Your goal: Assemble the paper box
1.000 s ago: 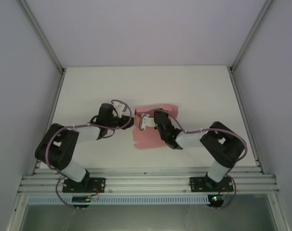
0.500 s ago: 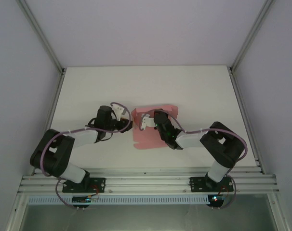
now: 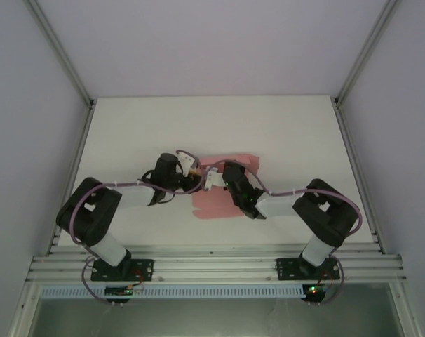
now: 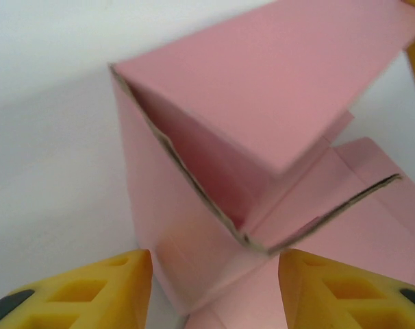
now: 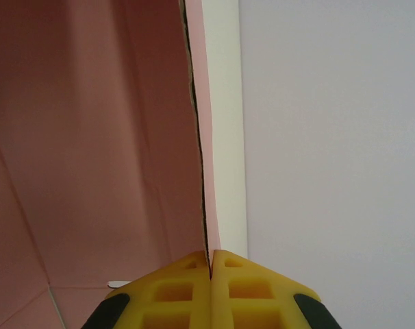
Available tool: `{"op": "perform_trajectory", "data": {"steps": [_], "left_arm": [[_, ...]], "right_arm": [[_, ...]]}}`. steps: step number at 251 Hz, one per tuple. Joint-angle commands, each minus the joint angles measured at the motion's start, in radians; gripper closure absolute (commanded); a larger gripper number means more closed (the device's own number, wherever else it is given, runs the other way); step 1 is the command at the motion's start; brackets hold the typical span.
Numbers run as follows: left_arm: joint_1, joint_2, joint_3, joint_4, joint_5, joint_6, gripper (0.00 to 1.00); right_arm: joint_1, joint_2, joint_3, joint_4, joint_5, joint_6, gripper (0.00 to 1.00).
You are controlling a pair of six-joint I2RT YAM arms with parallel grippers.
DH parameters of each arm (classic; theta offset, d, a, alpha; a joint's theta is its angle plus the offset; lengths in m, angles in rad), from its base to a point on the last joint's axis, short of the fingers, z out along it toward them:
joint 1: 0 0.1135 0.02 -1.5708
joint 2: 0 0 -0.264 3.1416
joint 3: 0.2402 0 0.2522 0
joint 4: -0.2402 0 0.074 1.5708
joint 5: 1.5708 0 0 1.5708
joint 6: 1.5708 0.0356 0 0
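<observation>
Right gripper (image 5: 211, 255): your yellow fingertips are pressed together, pinching the thin raw edge of a pink card panel that rises straight up from them in the right wrist view.
Right gripper from above (image 3: 214, 177): it sits over the left part of the pink card, reaching in from the right.
Left gripper (image 4: 214, 277): your two yellow fingers (image 4: 91, 291) are spread wide, one on each side of a folded corner of the card. You cannot tell whether either finger touches it.
Left gripper from above (image 3: 193, 168): it sits at the card's upper left corner, just beside the right gripper.
Paper box (image 4: 262, 89): it is pink and partly folded. One broad panel tilts up over a hollow, and a flat flap spreads out to the right below it.
Paper box on the table (image 3: 219, 205): it lies between your two arms, near the middle of the white table (image 3: 282, 133), with its near part flat on the surface.
Panel in the right wrist view (image 5: 91, 137): you see creased pink card to the left of the pinched edge.
</observation>
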Motion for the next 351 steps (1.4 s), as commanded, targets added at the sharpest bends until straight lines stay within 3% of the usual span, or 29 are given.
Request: {"op": "perform_trajectory", "data": {"steps": [1,81,119,183,209,228,241,275,308,351], "left_arm": [[-0.020,0.010,0.020,0.055,-0.167,0.007,0.51],[-0.091,0.040,0.043,0.111,-0.337,0.052,0.62],[-0.106,0.065,0.053,0.150,-0.416,0.031,0.82],[-0.130,0.087,0.061,0.171,-0.543,0.038,0.99],[-0.130,0.085,0.054,0.167,-0.524,0.040,1.00],[-0.130,0.078,0.049,0.165,-0.496,0.036,1.00],[-0.131,0.069,0.049,0.150,-0.476,0.032,1.00],[-0.127,0.031,0.067,0.063,-0.435,0.005,1.00],[-0.125,-0.008,0.124,-0.127,-0.380,-0.031,1.00],[-0.116,-0.049,0.178,-0.296,-0.303,-0.091,1.00]], "right_arm": [[0.013,-0.020,0.001,-0.100,-0.012,0.071,1.00],[0.040,-0.026,0.008,-0.164,-0.010,0.131,1.00],[0.044,-0.033,0.017,-0.212,-0.023,0.183,1.00],[0.052,-0.067,0.026,-0.292,-0.025,0.297,1.00],[0.050,-0.112,0.029,-0.326,-0.040,0.401,0.82],[0.041,-0.169,0.016,-0.331,-0.047,0.470,0.59],[0.028,-0.221,0.005,-0.358,-0.080,0.509,0.52],[-0.047,-0.365,-0.034,-0.471,-0.233,0.554,0.48],[-0.090,-0.448,-0.053,-0.495,-0.224,0.381,0.47],[-0.134,-0.517,0.035,-0.776,-0.379,0.349,0.46]]}}
